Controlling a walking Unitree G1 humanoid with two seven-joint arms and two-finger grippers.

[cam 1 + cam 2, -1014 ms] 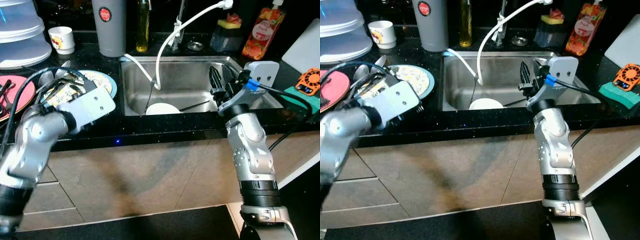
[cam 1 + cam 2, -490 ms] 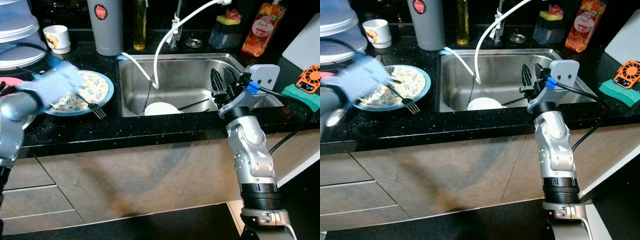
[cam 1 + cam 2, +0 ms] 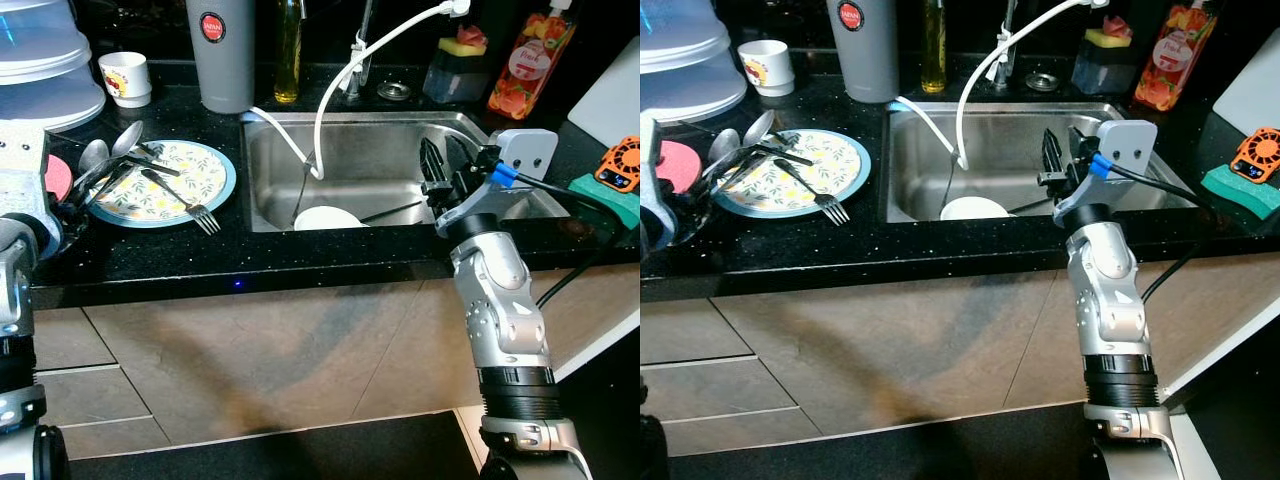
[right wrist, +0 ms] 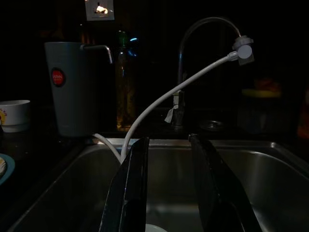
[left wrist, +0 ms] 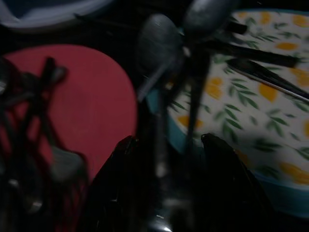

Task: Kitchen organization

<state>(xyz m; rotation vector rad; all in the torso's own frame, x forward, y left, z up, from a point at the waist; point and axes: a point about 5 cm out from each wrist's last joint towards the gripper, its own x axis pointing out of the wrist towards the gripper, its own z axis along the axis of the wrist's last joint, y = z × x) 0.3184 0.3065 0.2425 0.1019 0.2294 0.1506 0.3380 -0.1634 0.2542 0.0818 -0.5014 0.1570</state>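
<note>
While right claw (image 4: 166,183) is hovering spread over the sink (image 3: 380,160), left claw (image 5: 169,188) is spreading around spoon handles (image 5: 154,145) at the worktop's left edge.

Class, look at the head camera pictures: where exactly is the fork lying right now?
The fork lies across the floral plate on the black counter, left of the sink, its tines overhanging the plate's near rim.

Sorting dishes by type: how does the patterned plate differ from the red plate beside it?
The patterned plate is pale with yellow-and-green leaf print and a blue rim; the red plate is plain red. The patterned plate carries a fork and spoons; the red plate holds dark utensils. Both lie flat on the black counter.
</note>
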